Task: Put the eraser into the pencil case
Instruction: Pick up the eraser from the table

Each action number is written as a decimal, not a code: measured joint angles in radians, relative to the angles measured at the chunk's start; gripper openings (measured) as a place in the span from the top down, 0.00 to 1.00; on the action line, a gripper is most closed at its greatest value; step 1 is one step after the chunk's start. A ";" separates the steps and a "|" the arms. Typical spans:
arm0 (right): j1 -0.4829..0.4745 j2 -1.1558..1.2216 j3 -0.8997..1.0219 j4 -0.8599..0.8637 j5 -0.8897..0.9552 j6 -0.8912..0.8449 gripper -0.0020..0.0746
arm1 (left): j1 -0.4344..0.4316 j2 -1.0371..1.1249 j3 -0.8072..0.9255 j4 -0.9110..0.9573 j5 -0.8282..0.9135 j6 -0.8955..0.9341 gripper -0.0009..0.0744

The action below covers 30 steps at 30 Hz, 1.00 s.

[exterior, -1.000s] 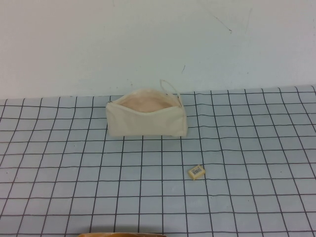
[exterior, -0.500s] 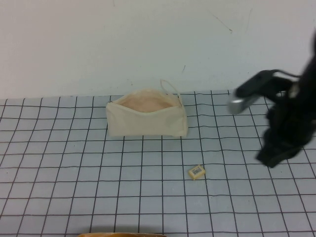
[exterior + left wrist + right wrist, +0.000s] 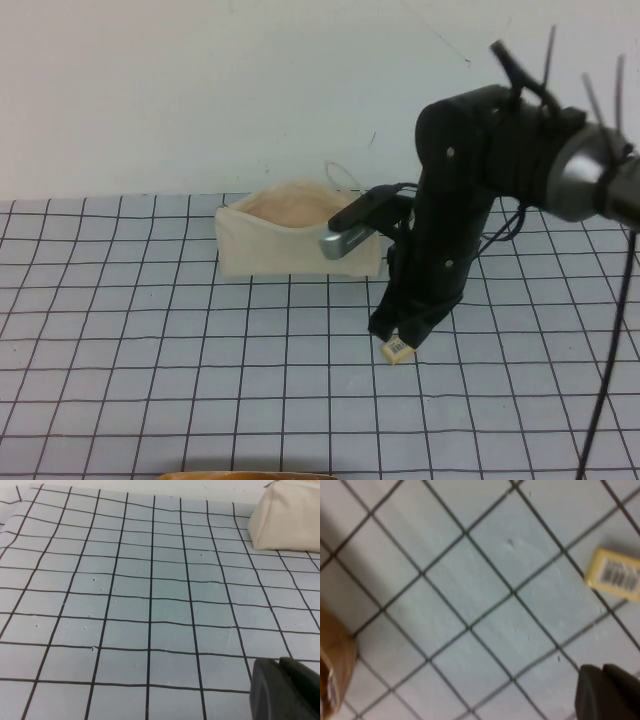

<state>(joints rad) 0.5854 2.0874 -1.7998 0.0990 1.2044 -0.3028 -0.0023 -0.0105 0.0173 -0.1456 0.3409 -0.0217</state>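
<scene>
The small pale yellow eraser (image 3: pixel 399 350) lies on the grid mat in front of and to the right of the pencil case (image 3: pixel 290 248). The cream pouch stands open at the top, showing its pinkish lining, with its loop strap at the right end. My right gripper (image 3: pixel 402 328) hangs low just above the eraser, partly covering it, fingers closed together and empty. In the right wrist view the eraser (image 3: pixel 614 575) lies apart from the gripper (image 3: pixel 606 692). My left gripper (image 3: pixel 283 690) is shut and empty over bare mat, with the pencil case (image 3: pixel 290 517) far off. It is out of the high view.
The pale blue mat (image 3: pixel 150 330) with black grid lines covers the table up to a white wall at the back. A brown object (image 3: pixel 250 475) shows at the near edge, and also in the right wrist view (image 3: pixel 332 670).
My right arm has swung in from the right edge towards the left and come down over the eraser. The eraser and the pencil case have not moved.
</scene>
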 joint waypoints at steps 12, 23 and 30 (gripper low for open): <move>0.000 0.108 -0.016 0.026 -0.117 0.015 0.48 | 0.000 0.000 0.000 0.000 0.000 0.000 0.99; 0.000 0.169 -0.016 -0.112 -0.228 0.084 0.30 | 0.002 0.000 0.000 0.000 0.000 0.000 0.99; 0.000 0.198 -0.019 -0.099 -0.244 0.086 0.36 | 0.002 0.000 0.000 0.000 0.000 0.000 0.99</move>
<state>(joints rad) 0.5854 2.2855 -1.8190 0.0000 0.9599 -0.2166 0.0000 -0.0105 0.0173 -0.1456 0.3409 -0.0217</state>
